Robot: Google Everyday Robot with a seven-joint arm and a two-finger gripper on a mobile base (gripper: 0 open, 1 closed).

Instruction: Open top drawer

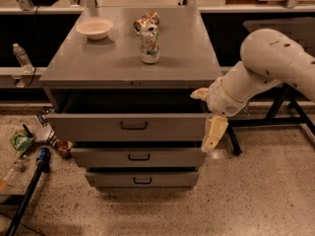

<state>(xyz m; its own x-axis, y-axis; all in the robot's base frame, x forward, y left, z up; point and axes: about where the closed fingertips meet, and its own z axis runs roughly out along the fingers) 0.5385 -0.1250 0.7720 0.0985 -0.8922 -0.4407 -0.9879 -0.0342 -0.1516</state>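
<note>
I see the top drawer (98, 127) directly under the grey cabinet top (88, 68), above the other two drawers. It is the widest and tallest of the three. Its front is a flat grey metal panel with a small dark pull handle (134, 125) at its centre. The panel stands out from the cabinet body, with a dark open gap above it, so the drawer is partly out.

The middle drawer (98, 157) and the bottom drawer (113, 179) are narrower and shallower, each with its own small dark handle.

The gripper (214, 133) hangs pointing down at the right end of the top drawer's front, well away from the handle. It is open, but I cannot tell whether it touches the panel. The white arm (268, 65) reaches in from the right.

On the cabinet top sit a pale bowl (95, 28) at the back left and an upright can (149, 43) near the middle. A green packet (20, 142) lies on the floor to the left.
</note>
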